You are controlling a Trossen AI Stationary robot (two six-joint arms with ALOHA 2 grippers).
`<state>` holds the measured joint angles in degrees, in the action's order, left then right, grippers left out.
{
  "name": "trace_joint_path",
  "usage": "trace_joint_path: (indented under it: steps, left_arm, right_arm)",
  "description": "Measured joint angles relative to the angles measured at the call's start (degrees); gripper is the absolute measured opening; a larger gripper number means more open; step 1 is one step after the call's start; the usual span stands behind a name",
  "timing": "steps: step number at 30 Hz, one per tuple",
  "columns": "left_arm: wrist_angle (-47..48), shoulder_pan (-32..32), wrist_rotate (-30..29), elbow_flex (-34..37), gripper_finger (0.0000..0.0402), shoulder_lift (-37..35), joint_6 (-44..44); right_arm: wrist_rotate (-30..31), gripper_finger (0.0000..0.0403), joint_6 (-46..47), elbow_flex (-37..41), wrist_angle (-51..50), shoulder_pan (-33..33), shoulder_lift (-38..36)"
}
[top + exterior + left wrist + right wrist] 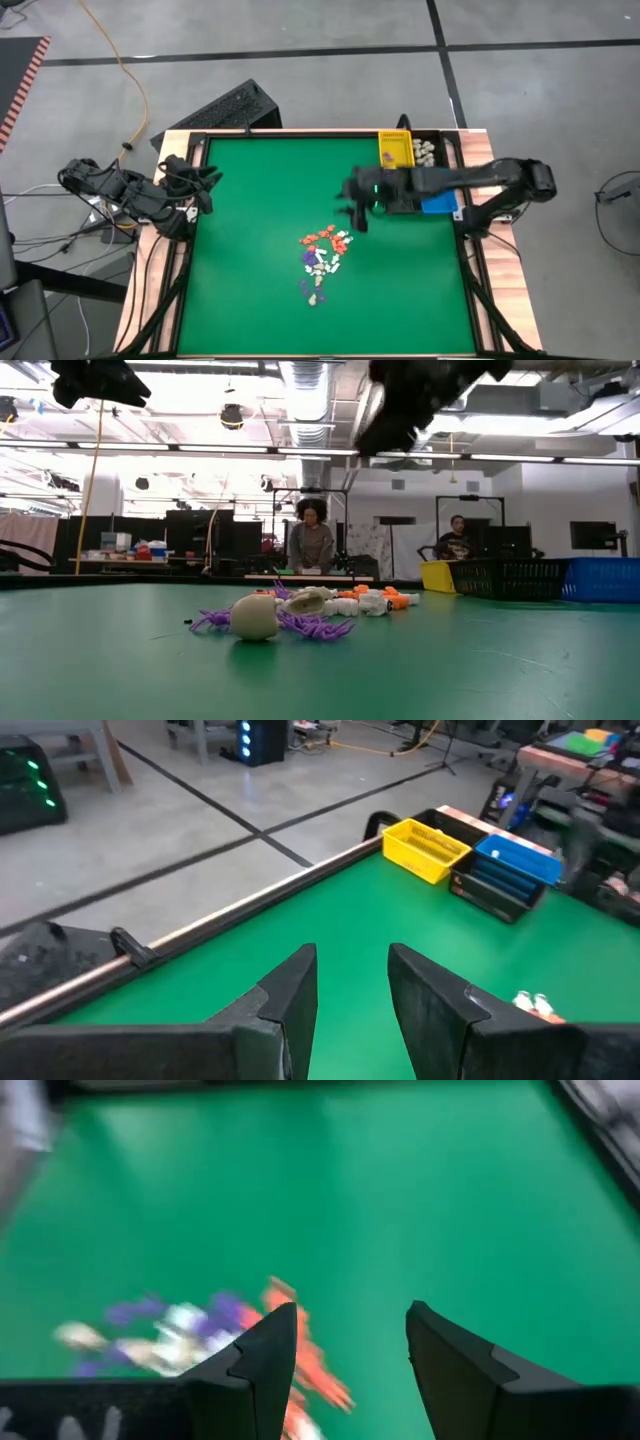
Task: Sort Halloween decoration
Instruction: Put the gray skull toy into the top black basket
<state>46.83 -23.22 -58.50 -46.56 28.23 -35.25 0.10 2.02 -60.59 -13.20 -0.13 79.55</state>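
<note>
The Halloween decoration [322, 256] lies as a loose pile of tiny cream, orange and purple trinkets in the middle of the green table [250, 300]; the low view shows the pile [300, 615] resting on the mat. My right gripper [348, 208] hangs open above the table just beyond the pile, toward the far right. Its wrist view shows the trinkets [200, 1335] below its fingers, and the right gripper [350, 1320] has nothing between them. My left gripper [205, 185] waits open at the far left edge, and the left gripper [352, 960] is also empty.
At the far right edge stand a yellow bin [396, 150], a black bin [428, 150] with cream pieces in it, and a blue bin [440, 205] partly under the right arm. Bare green mat lies left of and in front of the pile. People sit in the room behind.
</note>
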Motion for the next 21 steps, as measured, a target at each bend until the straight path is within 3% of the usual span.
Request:
trace_joint_path:
  steps: [4,9,13,21]
  left_arm:
    - [-0.26,0.02,1.33,0.0,0.0114,0.53,-1.58]
    - [-2.05,0.01,1.54,0.0,0.0114,2.93,-2.79]
    - [-4.34,0.02,2.84,0.0,0.0114,5.46,-2.77]
    - [-11.08,0.0,7.01,0.0,0.0114,9.97,0.27]
  right_arm:
    - [5.02,0.0207,-0.42,2.27,7.42,10.84,3.98]
    - [5.68,0.0207,1.14,3.22,16.03,19.17,10.84]
    - [5.27,0.0207,0.13,1.37,20.18,23.32,16.27]
    - [-2.39,0.0207,-6.18,-5.62,18.84,25.16,23.81]
